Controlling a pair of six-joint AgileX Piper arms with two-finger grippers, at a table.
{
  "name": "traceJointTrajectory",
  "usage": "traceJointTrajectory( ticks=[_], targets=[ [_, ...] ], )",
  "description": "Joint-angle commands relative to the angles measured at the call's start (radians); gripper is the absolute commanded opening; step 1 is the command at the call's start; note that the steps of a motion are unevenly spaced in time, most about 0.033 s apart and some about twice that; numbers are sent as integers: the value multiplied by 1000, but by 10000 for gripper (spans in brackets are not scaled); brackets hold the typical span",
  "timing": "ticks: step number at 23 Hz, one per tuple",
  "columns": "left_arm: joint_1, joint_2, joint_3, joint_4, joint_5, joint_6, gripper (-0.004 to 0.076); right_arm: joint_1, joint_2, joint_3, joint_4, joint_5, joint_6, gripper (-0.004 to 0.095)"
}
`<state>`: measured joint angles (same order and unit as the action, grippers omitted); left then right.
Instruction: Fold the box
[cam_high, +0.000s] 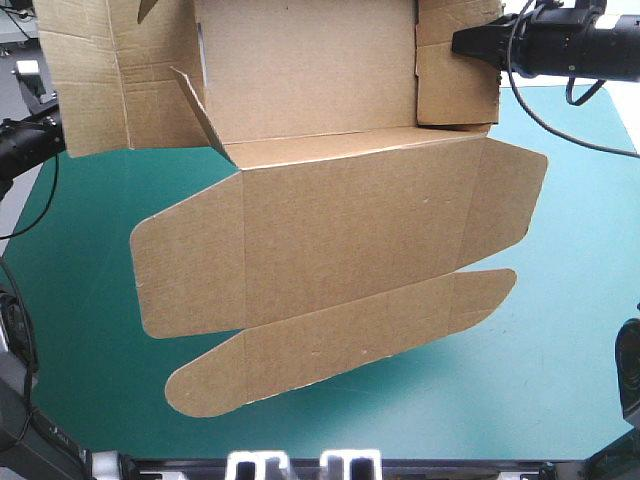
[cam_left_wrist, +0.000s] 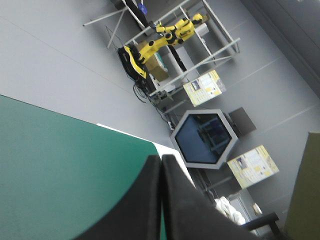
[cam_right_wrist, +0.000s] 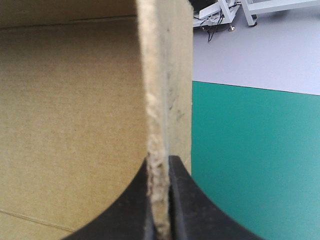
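So the brown box (cam_high: 340, 230) is hanging partly opened out over the teal-green cover (cam_high: 580, 330). In the high view it's stretching from 12 o'clock down past the middle, with its rounded flaps drooping toward 7 o'clock. The right gripper (cam_right_wrist: 160, 165) is sitting at 1 o'clock, pinching a side wall's edge, its black fingers nearly closed with the board sandwiched between them. The left gripper (cam_left_wrist: 161, 158), over around 10 o'clock, is gripping nothing, its fingers pressed fully together. Only a sliver of board is showing off to its side.
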<state>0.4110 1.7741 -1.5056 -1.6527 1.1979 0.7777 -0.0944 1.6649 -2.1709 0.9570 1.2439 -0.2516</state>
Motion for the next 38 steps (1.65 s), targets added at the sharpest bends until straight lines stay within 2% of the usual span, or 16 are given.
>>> traceJointTrajectory(
  ticks=[1, 23, 32, 38],
  targets=[
    [-58, -47, -33, -109, 103, -7, -10, -2, -48, -30, 79, 9, 4, -21],
    [-192, -209, -94, -116, 100, -120, -10, -2, 4, -30, -45, 6, -22, -21],
    [-192, -269, -94, 6, 99, -127, -10, -2, 4, -30, -114, -20, -22, -21],
    [-274, -286, -94, 64, 91, -143, -10, -2, 4, -30, -151, -39, -22, -21]
  ],
)
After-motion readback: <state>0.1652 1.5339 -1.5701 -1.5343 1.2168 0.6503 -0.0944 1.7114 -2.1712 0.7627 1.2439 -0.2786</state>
